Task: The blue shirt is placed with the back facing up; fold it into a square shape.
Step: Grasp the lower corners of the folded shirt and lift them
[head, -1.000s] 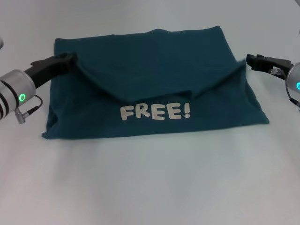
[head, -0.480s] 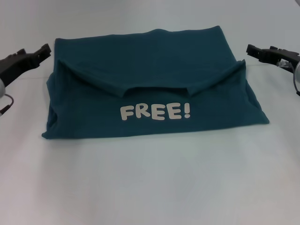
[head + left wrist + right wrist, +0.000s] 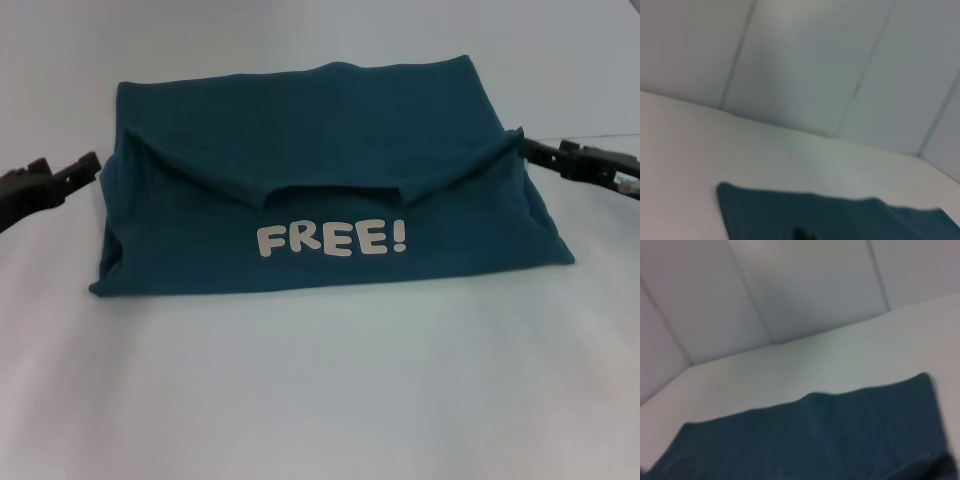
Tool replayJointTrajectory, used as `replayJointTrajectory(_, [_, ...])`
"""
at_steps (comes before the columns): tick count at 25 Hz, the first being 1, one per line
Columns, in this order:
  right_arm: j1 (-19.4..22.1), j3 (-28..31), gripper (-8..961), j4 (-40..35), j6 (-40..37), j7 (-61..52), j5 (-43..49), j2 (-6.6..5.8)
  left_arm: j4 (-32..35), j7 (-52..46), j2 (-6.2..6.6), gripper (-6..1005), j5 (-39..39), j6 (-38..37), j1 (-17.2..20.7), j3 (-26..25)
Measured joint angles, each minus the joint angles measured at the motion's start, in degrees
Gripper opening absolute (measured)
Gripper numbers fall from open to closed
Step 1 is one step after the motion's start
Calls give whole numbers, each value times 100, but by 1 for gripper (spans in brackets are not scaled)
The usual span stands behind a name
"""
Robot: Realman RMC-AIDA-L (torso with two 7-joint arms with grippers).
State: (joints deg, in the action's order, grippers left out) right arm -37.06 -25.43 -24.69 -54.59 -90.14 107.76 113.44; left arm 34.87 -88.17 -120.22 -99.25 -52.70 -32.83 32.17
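While the blue shirt (image 3: 320, 200) lies folded on the white table (image 3: 320, 400), lettering up, left gripper (image 3: 88, 166) sits clear; right gripper (image 3: 530, 151) is at its edge, contact unclear. Both grippers are open. Risk: dragging that corner undoes the fold.

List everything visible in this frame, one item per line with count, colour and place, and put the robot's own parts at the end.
blue shirt: one, dark teal-blue with white "FREE!" lettering facing up, lying partly folded in the middle of the table, both sleeve sides turned in toward the centre.
table: one, white, under the shirt and filling the head view.
wall panels: pale grey with seams, behind the table's far edge in both wrist views.
left gripper: one, black, beside the shirt's left edge, apart from the cloth.
right gripper: one, black, at the shirt's right edge by the folded sleeve corner; whether it touches the cloth is unclear.
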Motion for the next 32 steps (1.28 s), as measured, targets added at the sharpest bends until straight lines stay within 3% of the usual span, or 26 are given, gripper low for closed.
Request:
replayJointTrajectory(4, [315, -389, 779, -397, -424, -549, 4, -9, 341, -297, -23, 826, -156, -247, 345, 267])
replayJointTrajectory(10, [564, -1017, 775, -574, -558, -1778, 240, -282, 542, -643, -55, 826, -910, -782, 487, 264])
replayJointTrajectory(13, [523, -1081, 775, -689, -606, -2398, 776, -356, 550, -730, -62, 826, -1081, -999, 497, 259])
replayJointTrajectory(21, [192, -1095, 776, -828, -466, -3212, 2094, -240, 582, -759, -81, 826, -1280, -1100, 555, 271])
replayJointTrajectory(32, [60, -1133, 776, -780, 103, -3225, 2179, -126, 583, -762, -81, 826, -1343, -1179, 568, 265])
